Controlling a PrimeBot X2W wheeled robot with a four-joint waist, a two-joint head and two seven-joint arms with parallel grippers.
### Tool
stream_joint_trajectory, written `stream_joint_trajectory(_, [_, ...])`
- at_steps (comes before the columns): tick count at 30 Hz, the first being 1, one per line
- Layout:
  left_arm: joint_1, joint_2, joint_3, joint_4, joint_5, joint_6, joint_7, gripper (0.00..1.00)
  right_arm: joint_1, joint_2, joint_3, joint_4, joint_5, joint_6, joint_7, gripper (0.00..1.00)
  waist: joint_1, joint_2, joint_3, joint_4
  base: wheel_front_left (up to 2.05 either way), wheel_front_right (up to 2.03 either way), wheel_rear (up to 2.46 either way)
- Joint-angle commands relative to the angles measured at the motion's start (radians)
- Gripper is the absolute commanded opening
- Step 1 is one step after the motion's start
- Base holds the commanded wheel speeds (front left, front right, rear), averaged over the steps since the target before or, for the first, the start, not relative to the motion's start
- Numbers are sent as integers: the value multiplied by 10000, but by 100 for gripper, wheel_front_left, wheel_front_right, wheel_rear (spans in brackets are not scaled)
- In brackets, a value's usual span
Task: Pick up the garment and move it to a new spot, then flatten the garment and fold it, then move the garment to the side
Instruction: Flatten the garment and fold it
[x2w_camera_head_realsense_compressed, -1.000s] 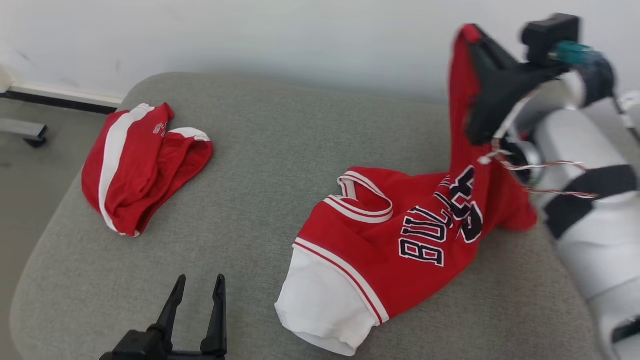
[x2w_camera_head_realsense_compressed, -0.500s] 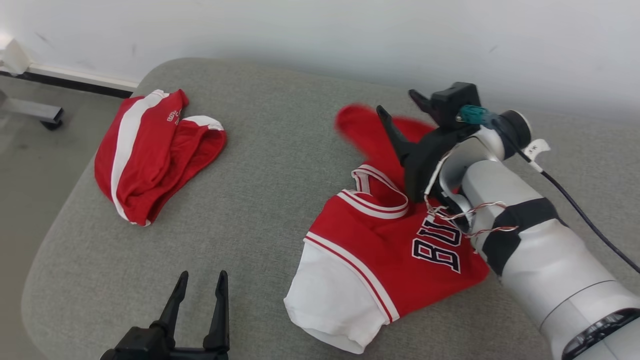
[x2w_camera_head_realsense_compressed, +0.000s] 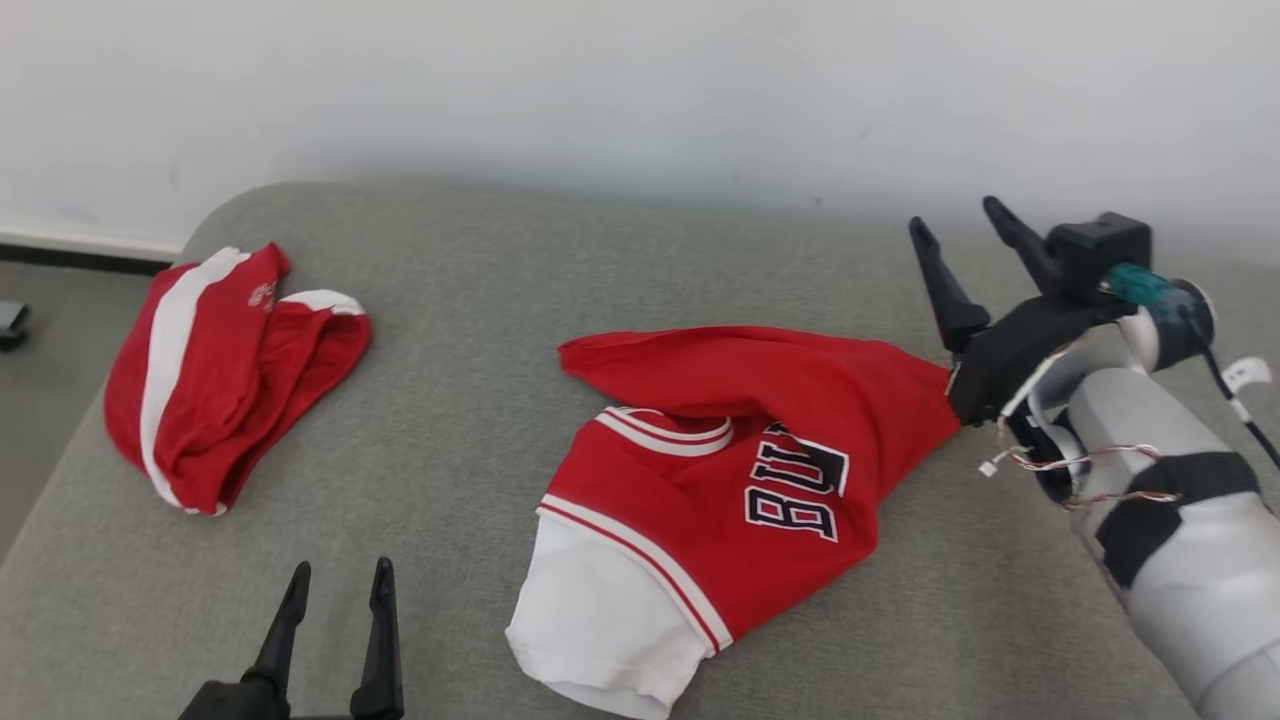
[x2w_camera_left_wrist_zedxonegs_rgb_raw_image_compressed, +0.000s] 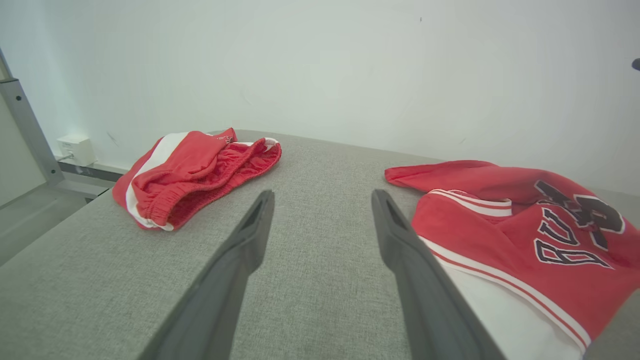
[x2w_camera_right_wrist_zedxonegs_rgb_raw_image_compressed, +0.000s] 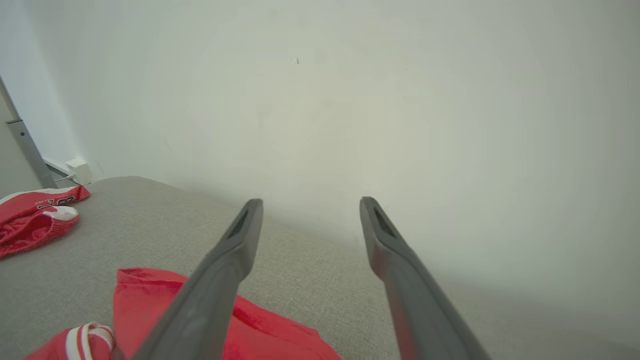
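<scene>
Grey cushion (x2w_camera_head_realsense_compressed: 480, 300) bears a crumpled jersey (x2w_camera_head_realsense_compressed: 780, 400); left gripper (x2w_camera_head_realsense_compressed: 340, 570) and right gripper (x2w_camera_head_realsense_compressed: 952, 215) stand spread, empty. Tugging one edge could bunch its doubled-over top.

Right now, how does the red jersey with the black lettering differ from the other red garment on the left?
The jersey lies partly spread near the middle, one flap folded over; the striped garment sits bunched in a heap at the left. The jersey carries big black lettering and a white sleeve; the striped garment has a broad white stripe and only small print. Both are red with white trim and rest on the grey cushion.
</scene>
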Motion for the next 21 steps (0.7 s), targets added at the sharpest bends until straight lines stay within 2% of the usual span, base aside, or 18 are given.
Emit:
stream_joint_trajectory(1, [118, -3, 67, -37, 104, -21, -34, 100, 208, -142, -157, -262, -52, -22, -55, 100, 0, 0, -256, -424, 0, 0, 0])
stream_joint_trajectory(2, [192, -1, 249, -131, 161, -35, -34, 100, 818, -417, -726, -1099, -283, -22, -52, 100, 0, 0, -293, -631, 0, 0, 0])
stream_joint_trajectory(5, [335, 0, 487, -218, 325, -50, -34, 100, 1968, -619, -1698, -2402, -714, -22, -38, 100, 0, 0, -358, -912, 0, 0, 0])
stream_joint_trajectory(7, [378, -1, 578, -298, 421, -74, -34, 100, 2725, -653, -2349, -3226, -1046, -22, -39, 100, 0, 0, -403, -1063, 0, 0, 0])
stream_joint_trajectory(8, [378, -1, 578, -298, 421, -74, -34, 100, 2725, -653, -2349, -3226, -1046, -22, -39, 100, 0, 0, -403, -1063, 0, 0, 0])
stream_joint_trajectory(15, [578, 17, 752, -333, 610, -130, -34, 100, 5356, -219, -4151, -5516, -2006, -22, -40, 100, 0, 0, -575, -1442, 0, 0, 0])
stream_joint_trajectory(21, [660, 19, 739, -378, 681, -117, -34, 100, 7098, 367, -5071, -6787, -2242, -22, -41, 100, 0, 0, -613, -1536, 0, 0, 0])
